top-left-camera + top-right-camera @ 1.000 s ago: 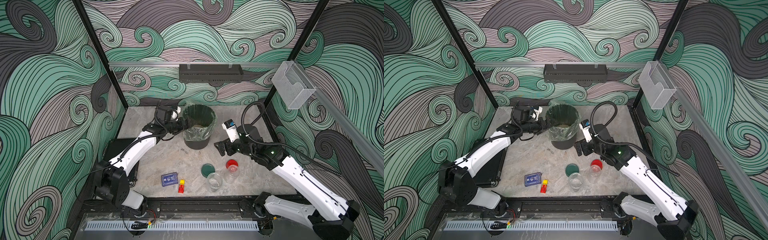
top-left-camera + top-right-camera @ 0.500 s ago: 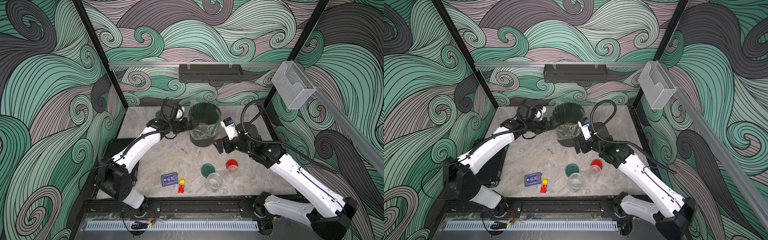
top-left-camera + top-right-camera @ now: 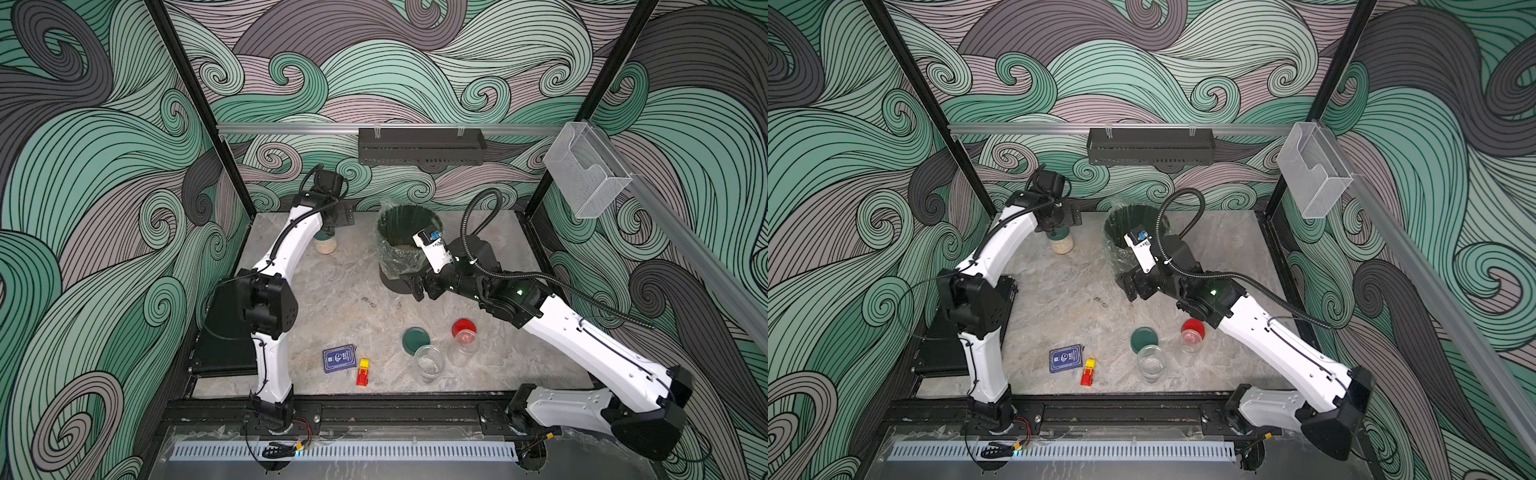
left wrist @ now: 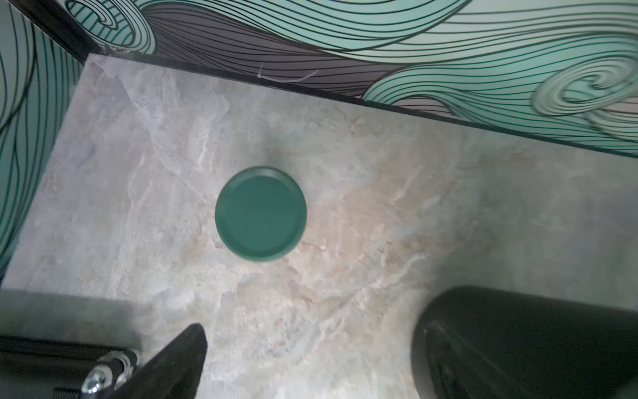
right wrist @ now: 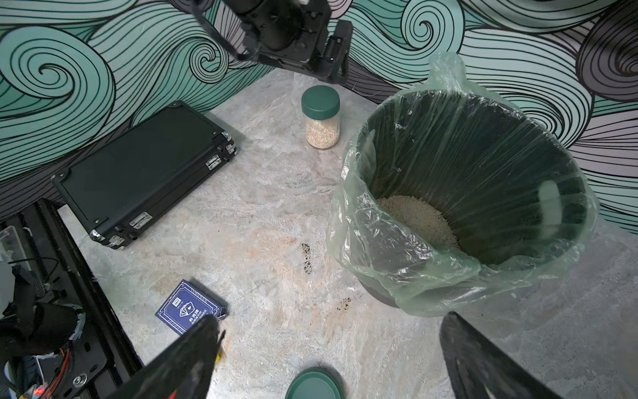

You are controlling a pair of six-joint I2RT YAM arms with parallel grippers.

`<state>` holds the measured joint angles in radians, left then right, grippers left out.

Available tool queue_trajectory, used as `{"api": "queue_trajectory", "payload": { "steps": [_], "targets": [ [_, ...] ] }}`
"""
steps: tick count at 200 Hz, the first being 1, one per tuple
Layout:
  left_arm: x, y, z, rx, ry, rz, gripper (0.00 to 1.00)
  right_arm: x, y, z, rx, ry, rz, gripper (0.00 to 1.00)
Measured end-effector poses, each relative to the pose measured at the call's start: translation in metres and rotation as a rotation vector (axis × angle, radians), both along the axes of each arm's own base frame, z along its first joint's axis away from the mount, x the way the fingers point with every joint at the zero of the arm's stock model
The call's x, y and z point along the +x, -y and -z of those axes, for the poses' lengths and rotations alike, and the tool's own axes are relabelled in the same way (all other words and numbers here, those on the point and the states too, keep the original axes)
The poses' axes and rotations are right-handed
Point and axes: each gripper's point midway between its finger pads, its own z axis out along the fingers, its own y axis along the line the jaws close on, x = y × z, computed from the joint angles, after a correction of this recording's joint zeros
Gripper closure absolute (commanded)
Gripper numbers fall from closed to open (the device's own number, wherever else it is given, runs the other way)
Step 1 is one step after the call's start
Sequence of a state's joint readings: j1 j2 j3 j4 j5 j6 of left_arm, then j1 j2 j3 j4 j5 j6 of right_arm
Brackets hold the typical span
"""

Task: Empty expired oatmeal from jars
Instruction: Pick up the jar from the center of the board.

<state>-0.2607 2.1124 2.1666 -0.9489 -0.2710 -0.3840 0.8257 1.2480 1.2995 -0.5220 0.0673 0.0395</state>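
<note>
A clear jar with a dark green lid (image 3: 325, 245) (image 5: 321, 117) holds oatmeal (image 5: 322, 133) and stands at the back left. My left gripper (image 4: 310, 331) hangs open above it, and the wrist view looks straight down on the lid (image 4: 260, 213). My right gripper (image 5: 329, 319) (image 3: 419, 286) is open and empty, high in front of the black lined bin (image 3: 399, 224). A heap of oatmeal (image 5: 419, 217) lies inside the bin. Near the front stand two open empty jars (image 3: 429, 363), a loose green lid (image 3: 416, 340) and a loose red lid (image 3: 462, 340).
A black case (image 5: 145, 169) lies along the left edge. A blue card box (image 3: 339, 358) and a small red and yellow toy (image 3: 363, 372) sit near the front. A black shelf (image 3: 419, 145) and a clear holder (image 3: 582, 174) hang on the walls.
My left arm has swung away from the bin's rim to the back left, over the green-lidded jar. My right gripper has edged closer to the bin's front.
</note>
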Motion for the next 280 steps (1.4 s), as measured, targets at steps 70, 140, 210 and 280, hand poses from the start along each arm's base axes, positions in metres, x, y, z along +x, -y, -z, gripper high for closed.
{"api": "queue_trajectory", "payload": {
  "steps": [70,140,210,280],
  "targets": [
    [0.035,-0.050,0.049,0.109,-0.114,-0.083,0.01,0.010,-0.010,0.019,-0.020,-0.039,0.014,0.01],
    [0.039,-0.066,0.071,0.039,-0.150,-0.093,0.02,0.012,-0.012,0.024,-0.021,-0.052,0.019,0.01],
    [0.046,-0.048,0.080,-0.022,-0.137,-0.040,0.01,0.008,-0.016,0.023,0.005,-0.073,0.005,0.01],
    [0.046,-0.048,0.105,-0.018,-0.180,-0.041,0.02,0.002,-0.020,0.020,0.037,-0.085,-0.026,0.01]
  ]
}}
